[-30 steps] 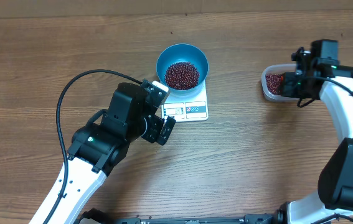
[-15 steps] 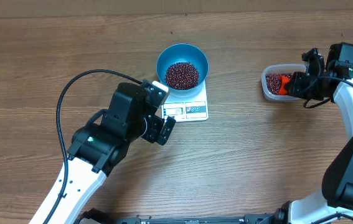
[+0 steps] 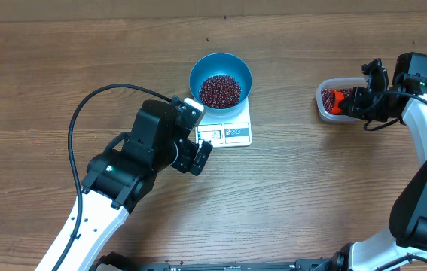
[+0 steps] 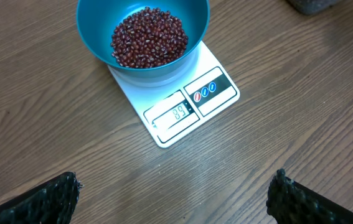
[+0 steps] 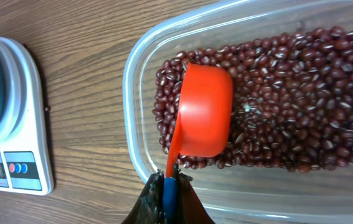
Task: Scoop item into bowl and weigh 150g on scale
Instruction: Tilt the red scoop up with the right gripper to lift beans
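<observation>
The blue bowl (image 3: 221, 75) stands on the white scale (image 3: 232, 134) and holds a heap of red-brown beans (image 3: 220, 90). From the left wrist, the bowl (image 4: 95, 37), its beans (image 4: 149, 36) and the scale (image 4: 216, 93) lie ahead of my left gripper (image 4: 175, 182), which is open and empty over bare wood. My right gripper (image 5: 170, 190) is shut on the handle of an orange scoop (image 5: 204, 115). The scoop lies on its side on the beans (image 5: 301, 106) in the clear tub (image 5: 129, 93). Overhead, the right gripper (image 3: 354, 102) is at the tub's (image 3: 321, 105) right side.
A black cable (image 3: 85, 113) loops over the table left of the left arm (image 3: 123, 173). In the right wrist view the scale (image 5: 14, 168) stands left of the tub. Bare wood lies between the scale and the tub.
My right wrist has turned at the right of the tub, and the orange scoop now shows in it, nudged slightly left. The left arm has not moved.
</observation>
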You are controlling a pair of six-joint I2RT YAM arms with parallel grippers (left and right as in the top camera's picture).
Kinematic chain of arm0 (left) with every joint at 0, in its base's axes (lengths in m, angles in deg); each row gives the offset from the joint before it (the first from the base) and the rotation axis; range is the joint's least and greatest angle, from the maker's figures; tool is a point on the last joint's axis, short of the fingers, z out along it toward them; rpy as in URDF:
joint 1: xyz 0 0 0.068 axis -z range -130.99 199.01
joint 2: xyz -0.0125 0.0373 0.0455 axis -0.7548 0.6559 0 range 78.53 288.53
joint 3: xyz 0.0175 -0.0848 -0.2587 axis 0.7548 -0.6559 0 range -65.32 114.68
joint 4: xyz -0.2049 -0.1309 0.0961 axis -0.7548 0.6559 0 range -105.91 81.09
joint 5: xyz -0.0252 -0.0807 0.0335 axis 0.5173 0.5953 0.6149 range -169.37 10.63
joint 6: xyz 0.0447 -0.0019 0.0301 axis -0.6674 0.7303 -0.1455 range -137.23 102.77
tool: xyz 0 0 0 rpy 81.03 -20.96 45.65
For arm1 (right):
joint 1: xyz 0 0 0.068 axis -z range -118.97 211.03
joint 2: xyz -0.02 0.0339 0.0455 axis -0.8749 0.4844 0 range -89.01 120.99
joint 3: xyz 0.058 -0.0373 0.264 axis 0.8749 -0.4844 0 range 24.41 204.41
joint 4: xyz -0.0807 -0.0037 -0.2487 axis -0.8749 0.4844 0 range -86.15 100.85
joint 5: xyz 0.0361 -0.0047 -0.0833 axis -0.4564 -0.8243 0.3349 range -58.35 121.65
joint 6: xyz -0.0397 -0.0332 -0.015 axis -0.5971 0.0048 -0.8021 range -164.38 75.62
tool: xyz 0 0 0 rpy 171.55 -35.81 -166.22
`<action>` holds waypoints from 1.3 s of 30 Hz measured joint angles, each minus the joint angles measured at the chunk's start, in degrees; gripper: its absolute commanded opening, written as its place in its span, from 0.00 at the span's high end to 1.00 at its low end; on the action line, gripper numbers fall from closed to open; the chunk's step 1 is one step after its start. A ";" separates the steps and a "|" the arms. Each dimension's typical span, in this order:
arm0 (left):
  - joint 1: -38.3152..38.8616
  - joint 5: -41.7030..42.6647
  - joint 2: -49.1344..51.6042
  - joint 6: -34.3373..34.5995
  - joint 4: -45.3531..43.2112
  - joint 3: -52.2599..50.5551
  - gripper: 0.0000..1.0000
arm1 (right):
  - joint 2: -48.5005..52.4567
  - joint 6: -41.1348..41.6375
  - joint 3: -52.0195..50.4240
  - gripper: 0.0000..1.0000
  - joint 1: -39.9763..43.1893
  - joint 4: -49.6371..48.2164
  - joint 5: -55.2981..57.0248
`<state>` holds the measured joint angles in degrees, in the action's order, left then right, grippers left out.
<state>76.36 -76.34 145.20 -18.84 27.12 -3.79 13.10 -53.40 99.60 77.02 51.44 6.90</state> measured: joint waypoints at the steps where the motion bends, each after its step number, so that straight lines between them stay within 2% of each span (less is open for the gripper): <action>1: 0.00 0.00 0.00 -0.02 0.00 0.00 0.00 | 0.07 -0.02 0.00 0.96 0.02 0.02 -0.31; 14: 0.00 0.00 0.00 -0.02 0.02 0.00 0.00 | 0.28 1.14 0.00 0.96 0.98 -0.42 -1.77; 39: 0.00 0.00 0.00 -0.02 0.00 0.00 0.00 | 3.19 1.77 0.00 0.96 15.19 0.42 -22.27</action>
<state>76.36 -76.34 145.20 -18.86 27.12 -3.79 16.29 -51.63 99.60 92.21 51.86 -15.38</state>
